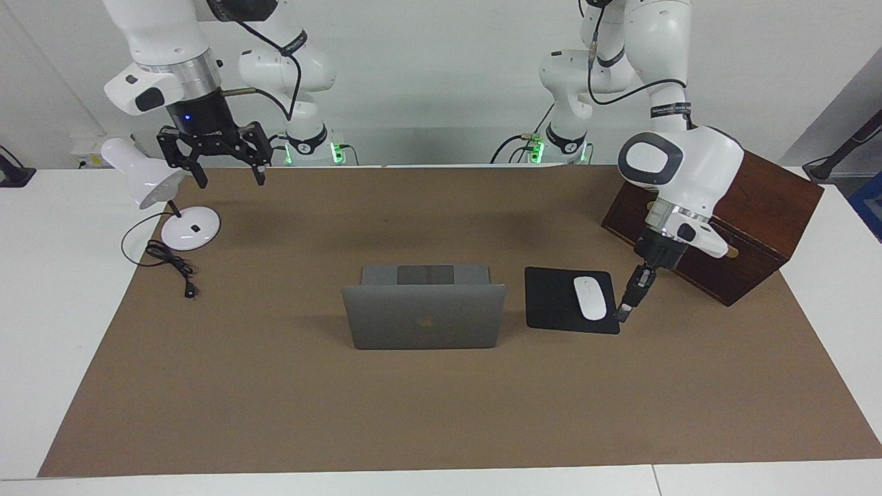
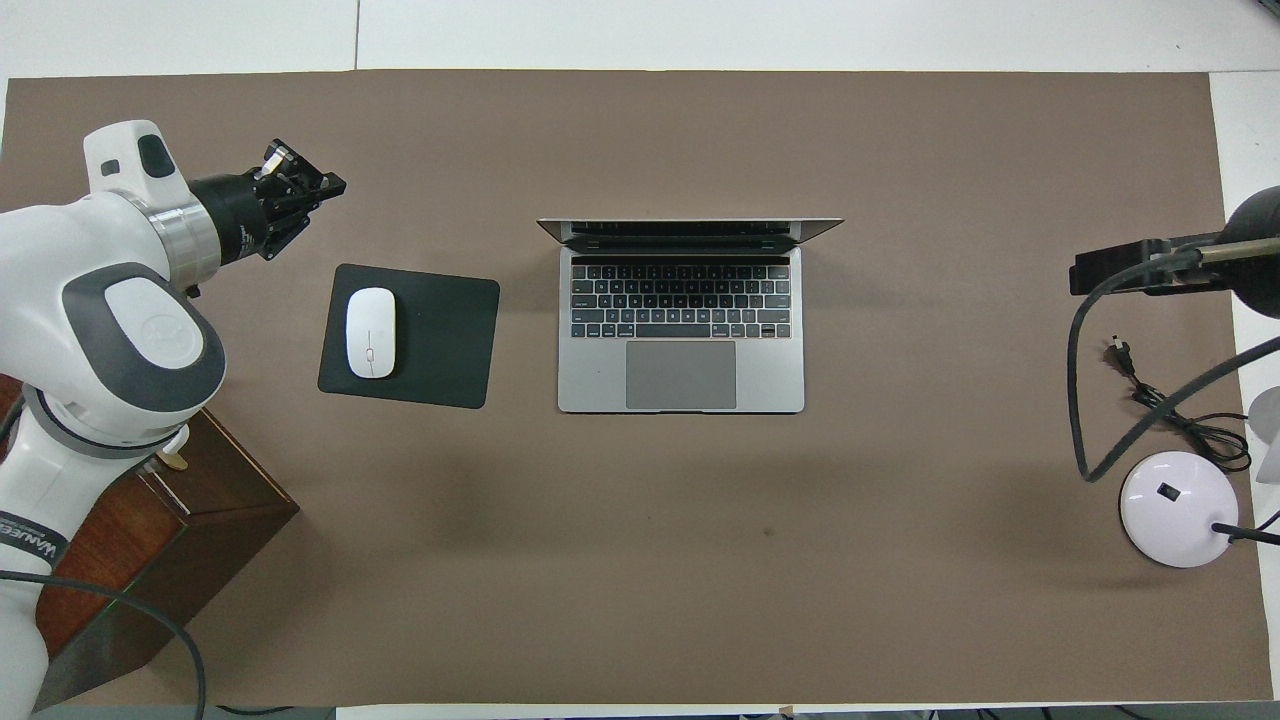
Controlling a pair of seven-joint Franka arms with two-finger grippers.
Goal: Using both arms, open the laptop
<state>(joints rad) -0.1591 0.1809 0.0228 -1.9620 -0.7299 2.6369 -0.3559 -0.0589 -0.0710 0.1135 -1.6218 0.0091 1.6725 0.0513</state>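
Observation:
The silver-grey laptop point(image 1: 424, 317) stands open in the middle of the brown mat, lid upright with its logo showing in the facing view. Its keyboard and trackpad point(image 2: 680, 330) show in the overhead view. My left gripper point(image 1: 623, 315) point(image 2: 335, 184) hangs shut and empty, well above the mat just off the mouse pad's edge toward the left arm's end. My right gripper point(image 1: 231, 182) point(image 2: 1085, 277) is open, raised high over the mat beside the lamp, holding nothing. Both grippers are well apart from the laptop.
A black mouse pad point(image 1: 551, 300) point(image 2: 440, 340) with a white mouse point(image 1: 590, 297) point(image 2: 370, 332) lies beside the laptop. A dark wooden box point(image 1: 758, 200) point(image 2: 150, 530) stands at the left arm's end. A white desk lamp point(image 1: 148, 180) point(image 2: 1178, 507) and its cord point(image 1: 169, 265) sit at the right arm's end.

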